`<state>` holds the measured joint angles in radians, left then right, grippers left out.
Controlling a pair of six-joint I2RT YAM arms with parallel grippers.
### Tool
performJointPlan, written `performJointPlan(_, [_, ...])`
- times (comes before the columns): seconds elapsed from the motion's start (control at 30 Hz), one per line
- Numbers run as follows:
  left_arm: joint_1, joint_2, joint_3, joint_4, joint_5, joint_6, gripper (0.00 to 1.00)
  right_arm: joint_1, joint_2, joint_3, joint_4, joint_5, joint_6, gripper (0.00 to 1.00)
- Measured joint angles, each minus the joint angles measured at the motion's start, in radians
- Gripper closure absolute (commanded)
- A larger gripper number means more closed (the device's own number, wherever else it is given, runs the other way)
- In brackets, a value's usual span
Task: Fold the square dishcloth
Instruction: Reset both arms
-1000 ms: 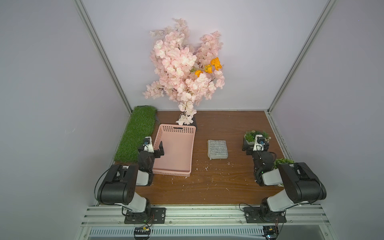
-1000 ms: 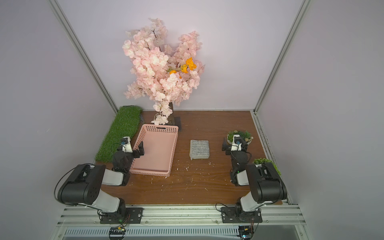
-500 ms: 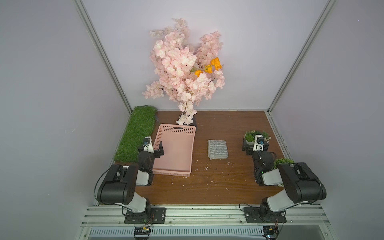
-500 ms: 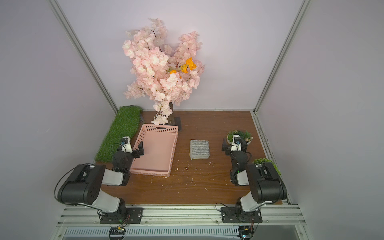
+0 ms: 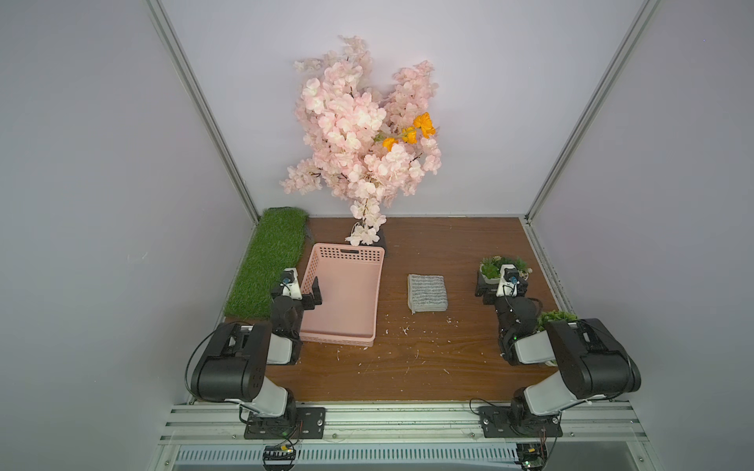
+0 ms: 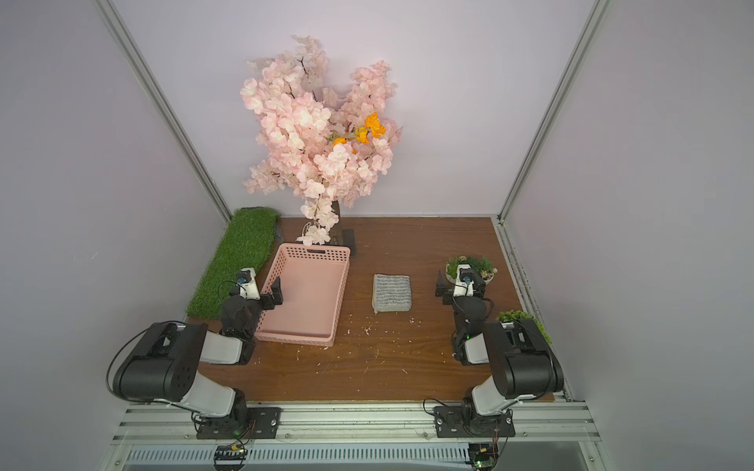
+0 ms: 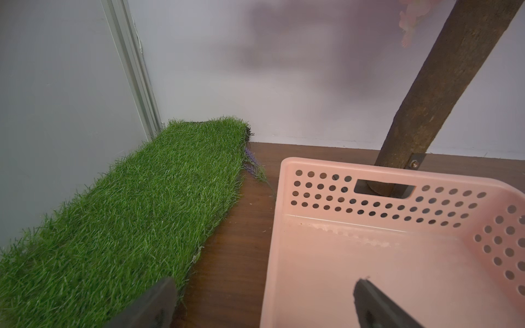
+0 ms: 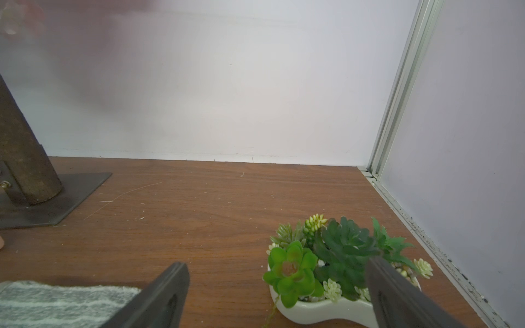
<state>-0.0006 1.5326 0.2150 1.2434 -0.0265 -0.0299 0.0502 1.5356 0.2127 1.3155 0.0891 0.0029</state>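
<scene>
The square dishcloth (image 5: 427,292) (image 6: 391,292), grey with thin white stripes, lies flat on the wooden table as a small, thick rectangle between the two arms. Nothing touches it. My left gripper (image 5: 304,295) (image 6: 265,295) hangs open over the left rim of the pink basket (image 5: 347,253), well left of the cloth. In the left wrist view the gripper (image 7: 264,284) is empty. My right gripper (image 5: 501,285) (image 6: 461,285) stands open and empty to the right of the cloth. In the right wrist view (image 8: 277,265) a corner of the dishcloth (image 8: 56,301) shows beside one finger.
A green grass mat (image 5: 273,261) (image 7: 127,213) lies along the left wall. The pink blossom tree (image 5: 363,134) stands at the back on a metal base (image 8: 56,198). A white pot of succulents (image 5: 495,265) (image 8: 326,309) sits under my right gripper. Another plant (image 5: 557,316) is nearer the front. Small crumbs dot the table.
</scene>
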Motion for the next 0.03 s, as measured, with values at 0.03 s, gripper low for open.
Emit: performJointPlan(0.03, [0.000, 0.000, 0.000, 0.000, 0.000, 0.000, 0.01, 0.000, 0.000, 0.000, 0.000, 0.000, 0.000, 0.01])
